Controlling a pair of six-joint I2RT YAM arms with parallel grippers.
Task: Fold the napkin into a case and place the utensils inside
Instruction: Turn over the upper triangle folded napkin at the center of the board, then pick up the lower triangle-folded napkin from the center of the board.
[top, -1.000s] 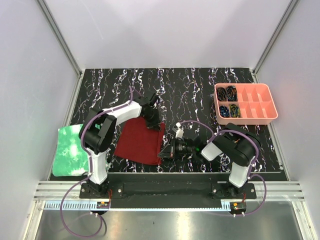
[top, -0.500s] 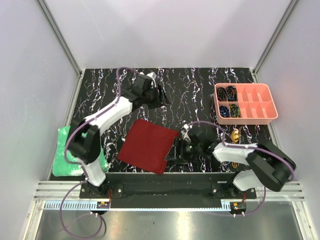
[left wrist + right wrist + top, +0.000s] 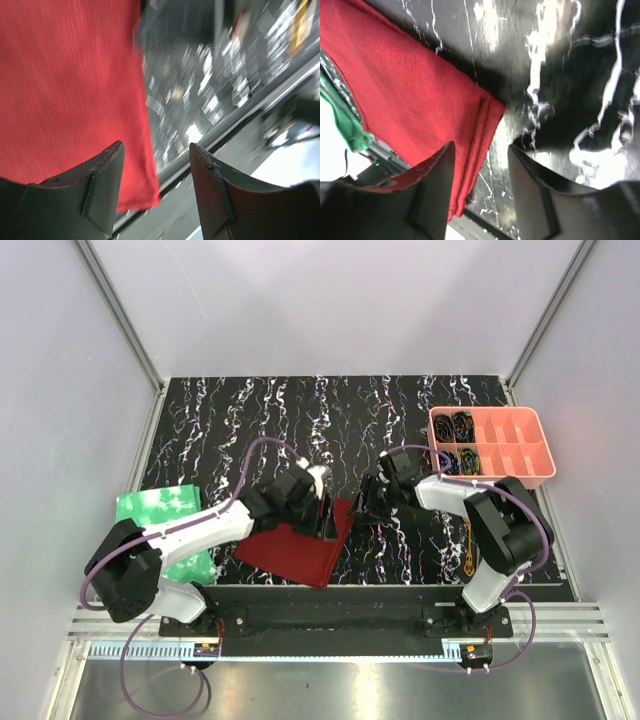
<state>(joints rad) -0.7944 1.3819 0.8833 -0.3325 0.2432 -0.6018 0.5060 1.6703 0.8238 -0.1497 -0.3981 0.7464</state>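
bench [image 3: 230,430]: black marbled top, walled at 9, 12 and 3 o'clock; the far half toward 12 o'clock is bare.
napkin [image 3: 288,548]: dark red, folded into a layered rectangle, flat at 7 o'clock of bench centre. Its 6 o'clock corner sits right at the near edge. Not yet a narrow case, by the look of it.
green sheet [image 3: 150,520]: 8 o'clock, just beside the napkin; left arm lies across it.
pink tray [image 3: 520,445]: 2 o'clock, well apart from the cloth.
left fingers [image 3: 102,190]: released, spread, holding nothing. They are over the napkin's 3 o'clock edge, one over cloth and the other over bare bench.
right fingers [image 3: 427,200]: released, holding nothing. They are low over the napkin's 2 o'clock corner, where stacked layers show.
utensils [image 3: 469,545]: thin, gold, 4 o'clock, beside the right arm's base, well apart from the napkin; count cannot tell.
step (judged): pinch that right-hand edge for the next fold.
risk 1: pinching only the top layer would peel the fold open instead of doubling it.
risk 2: both sets of fingers crowd the same corner, so they could clash or tug opposite ways and skew the cloth.
risk 3: any pull toward 6 o'clock could take the napkin over the near edge, with no spare room there.
risk 4: the right arm swinging back over 4 o'clock could sweep the utensils with its elbow or cable.
room: best toward 12 o'clock; 9 o'clock is taken by the green sheet.
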